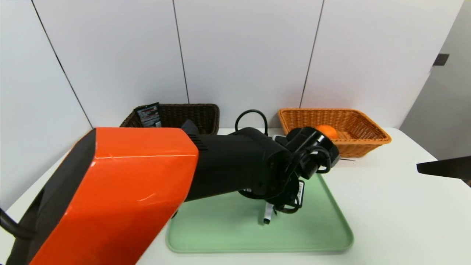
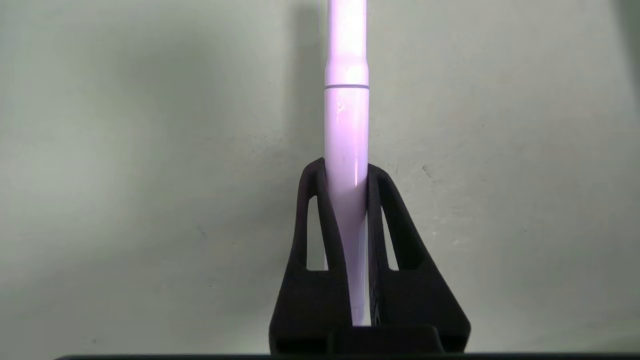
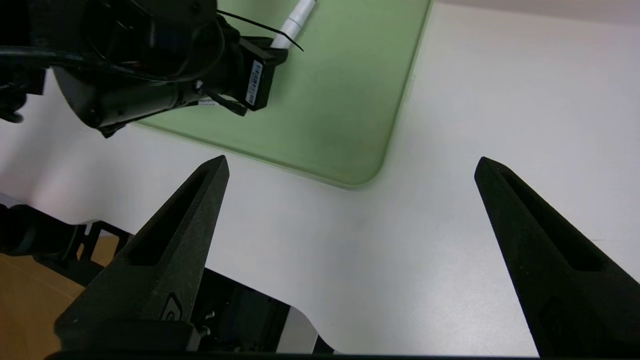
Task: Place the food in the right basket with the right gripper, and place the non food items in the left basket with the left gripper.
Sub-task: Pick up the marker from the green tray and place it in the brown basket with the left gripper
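1. The pen [image 2: 346, 125] is clamped between the fingers of the left gripper [image 2: 347, 175], just above the green tray [image 1: 316, 228]
2. The pen is best kept level while lifted, since a slim, smooth barrel may swivel in a narrow pinch
3. It is then to be carried to the dark brown basket [image 1: 206, 114] at the back left, where the black tube [image 1: 148, 115] leans, and released low inside
4. The right gripper [image 3: 350, 167] is parked open over the table [image 1: 404, 206]; the orange [image 1: 327, 131] lies in the tan basket [image 1: 368, 143]
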Robot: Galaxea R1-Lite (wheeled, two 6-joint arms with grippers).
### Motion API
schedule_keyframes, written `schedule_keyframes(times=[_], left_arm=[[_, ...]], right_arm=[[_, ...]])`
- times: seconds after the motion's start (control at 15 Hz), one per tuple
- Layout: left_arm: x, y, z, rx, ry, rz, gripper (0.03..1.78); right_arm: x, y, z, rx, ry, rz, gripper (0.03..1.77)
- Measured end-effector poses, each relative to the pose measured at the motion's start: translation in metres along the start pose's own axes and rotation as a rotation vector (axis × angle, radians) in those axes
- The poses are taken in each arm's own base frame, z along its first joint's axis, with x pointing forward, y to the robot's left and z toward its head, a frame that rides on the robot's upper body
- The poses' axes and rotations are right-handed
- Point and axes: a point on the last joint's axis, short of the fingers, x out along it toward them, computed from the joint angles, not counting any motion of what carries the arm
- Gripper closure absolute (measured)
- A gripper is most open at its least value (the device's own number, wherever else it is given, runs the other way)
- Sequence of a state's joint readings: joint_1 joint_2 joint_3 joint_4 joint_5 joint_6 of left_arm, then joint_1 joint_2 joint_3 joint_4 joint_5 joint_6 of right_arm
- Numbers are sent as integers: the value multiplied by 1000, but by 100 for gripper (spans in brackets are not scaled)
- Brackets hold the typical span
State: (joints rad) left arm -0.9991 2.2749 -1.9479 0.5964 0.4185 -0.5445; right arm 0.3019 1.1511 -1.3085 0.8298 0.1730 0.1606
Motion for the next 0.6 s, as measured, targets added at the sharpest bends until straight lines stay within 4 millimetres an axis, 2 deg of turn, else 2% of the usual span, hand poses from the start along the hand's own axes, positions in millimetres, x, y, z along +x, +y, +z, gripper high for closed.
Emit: schedule_keyframes(times=[0.13, 0.27, 0.47, 0.6], left_arm=[[-22, 11, 13, 10, -54, 17, 165], [-48, 36, 33, 36, -99, 43, 165], [-79, 102, 68, 122, -167, 136, 165], [-92, 144, 85, 214, -197, 210, 165]], right_arm=[[0, 0, 0, 1, 0, 0, 10], [-1, 0, 0, 3, -3, -2, 10], [-2, 0, -1, 3, -6, 0, 10], [-2, 0, -1, 1, -5, 1, 10]])
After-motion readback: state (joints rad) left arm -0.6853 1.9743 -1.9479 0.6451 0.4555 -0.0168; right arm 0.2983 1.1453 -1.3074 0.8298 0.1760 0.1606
